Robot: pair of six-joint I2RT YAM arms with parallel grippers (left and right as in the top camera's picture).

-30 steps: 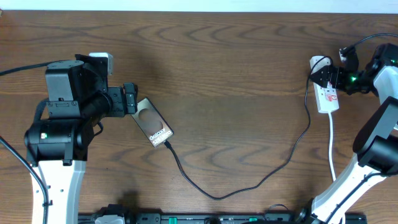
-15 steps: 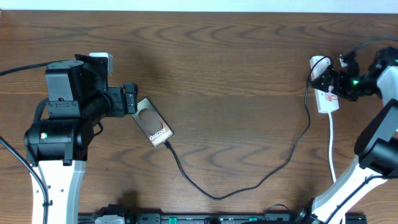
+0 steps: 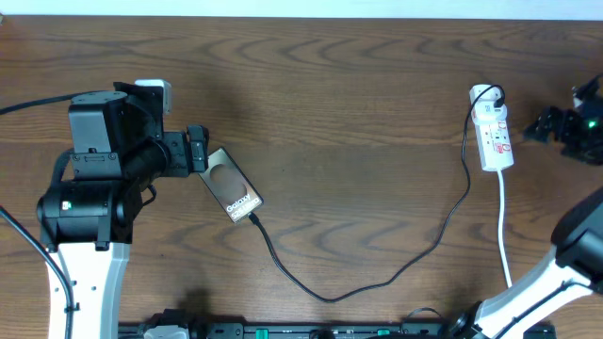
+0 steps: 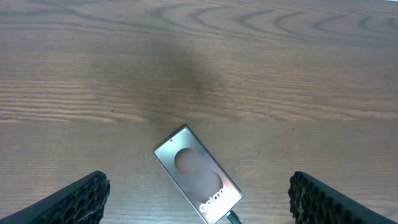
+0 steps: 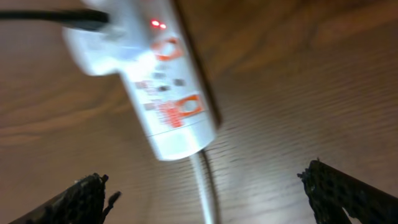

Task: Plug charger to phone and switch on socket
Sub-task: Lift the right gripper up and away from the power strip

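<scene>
**Left gripper** (image 3: 197,149): its fingers (image 4: 74,199) are spread wide and hold nothing. The phone (image 4: 198,175) lies in the gap between them, flat on the table (image 4: 280,74), lettered side up and set diagonally, touched by neither finger. In the left wrist view its lettered end sits level with the fingertips. The plug tip of the charger (image 3: 377,281) enters at that end. From there the thin black cable sags away from the fingers in a long loop across the wood, then rises to the far end of the socket (image 3: 493,139). **Right gripper** (image 3: 558,124): its fingers (image 5: 348,193) are likewise parted and empty. The right wrist view is blurred. It shows the socket ahead of the fingertips and within their span. The overhead view shows the gripper standing clear of the socket, off to one side. A white cord (image 5: 205,186) leaves the end of the socket nearest the fingers. Farther along the body are red markings and a small lit red lamp (image 5: 157,23). At the farthest end sits a white plug (image 5: 81,18).
</scene>
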